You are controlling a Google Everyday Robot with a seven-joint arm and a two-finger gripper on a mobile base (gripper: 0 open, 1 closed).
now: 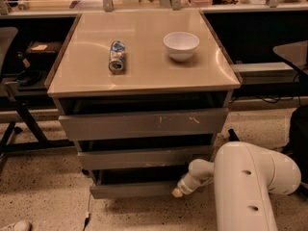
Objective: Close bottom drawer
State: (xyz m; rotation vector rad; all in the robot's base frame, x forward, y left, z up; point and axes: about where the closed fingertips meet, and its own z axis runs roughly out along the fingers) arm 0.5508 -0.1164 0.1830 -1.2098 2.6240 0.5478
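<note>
— So, where is the gripper?
— Low down, at the end of the bulky white robot arm, just above the speckled floor. Its pale tip is against the right end of the narrow grey flat-fronted bottom drawer, which runs off to its left and is pulled out from the cabinet.
— Clenched or released?
— I cannot tell.
— Anything in that drawer?
— The tray behind the front is dark, so I cannot tell.
— And above the gripper?
— The grey middle drawer with a chipped lower edge, then the taller, scratched grey top drawer. Each has a shadowed gap above its front. Higher up is the beige tabletop. A round white bowl stands on it almost straight above the gripper. A blue-and-silver can lies on its side, up and to the left.
</note>
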